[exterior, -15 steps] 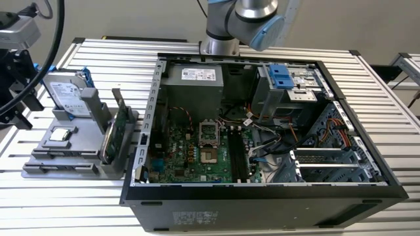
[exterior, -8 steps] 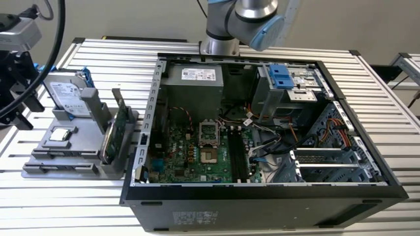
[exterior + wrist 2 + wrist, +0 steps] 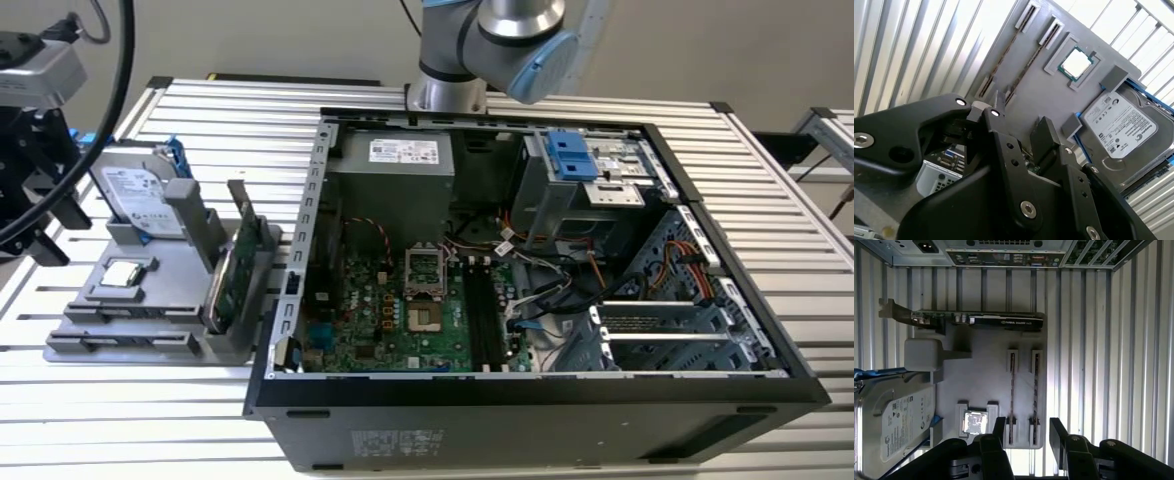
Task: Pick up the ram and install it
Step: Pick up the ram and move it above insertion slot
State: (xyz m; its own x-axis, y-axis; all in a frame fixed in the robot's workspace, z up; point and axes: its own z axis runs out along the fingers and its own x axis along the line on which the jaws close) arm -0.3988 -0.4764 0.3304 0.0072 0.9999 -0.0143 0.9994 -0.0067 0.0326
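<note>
The ram (image 3: pixel 1035 385) stood on edge as a thin dark strip, held in end brackets along the edge of the grey holder (image 3: pixel 984 375) farthest from the hard drive (image 3: pixel 894 425). A second stick (image 3: pixel 1012 385) stood just beside it and parallel. The open computer case (image 3: pixel 534 410) lay on the slatted table (image 3: pixel 801 200), next to the holder. The expansion card (image 3: pixel 979 320) stood upright along the holder's case-side edge, and a processor (image 3: pixel 974 422) sat between the drive and the sticks. The gripper (image 3: pixel 1027 422) was empty, its fingers spread wide over the stick ends farthest from the card. Those ends showed in full between the fingers. With the sticks seen edge-on, their chips could not be made out, nor how high the gripper hung.
</note>
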